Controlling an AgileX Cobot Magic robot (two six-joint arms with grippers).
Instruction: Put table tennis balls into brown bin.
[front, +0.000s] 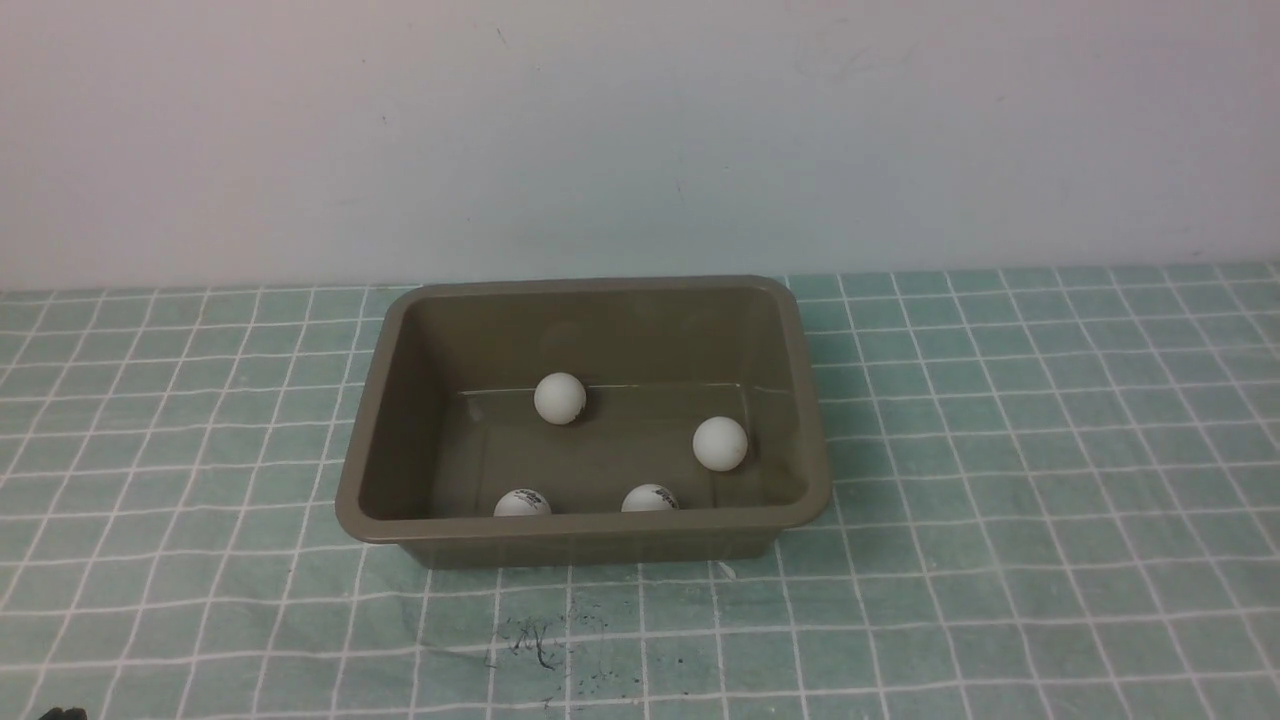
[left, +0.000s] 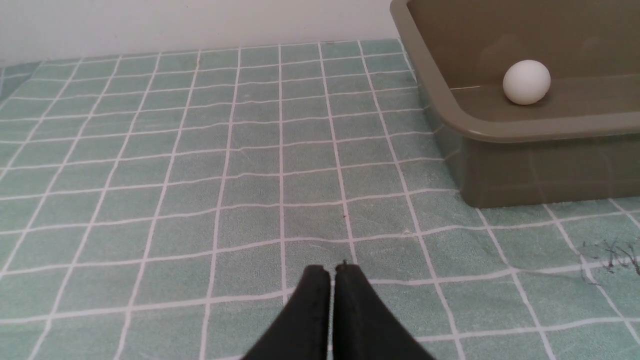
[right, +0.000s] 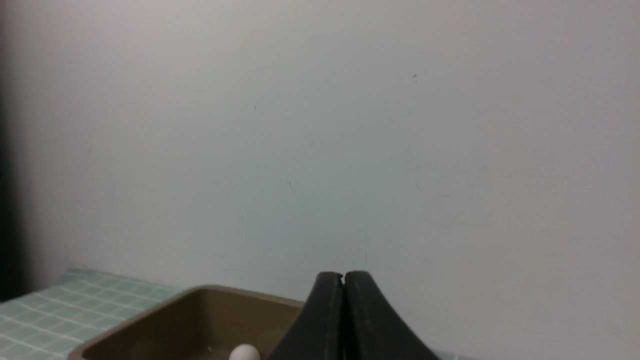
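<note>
Olive-brown bin (front: 590, 535) holding four white balls (front: 559, 398), checked green cloth (front: 1000, 450) around, both hands (left: 332, 270) pressed together, seemingly empty.

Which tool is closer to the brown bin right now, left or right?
Left, probably. The left tool, shut, sits low over the cloth short of the brown bin, not touching. The right tool, shut, is raised facing the wall; bin looks smaller there.

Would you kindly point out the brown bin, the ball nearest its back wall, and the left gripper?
brown bin (front: 590, 527): front view, near rim.
back ball (front: 559, 398): front view, centre of ball.
left gripper (left: 332, 270): left wrist view, between the closed jaws' tips.
</note>
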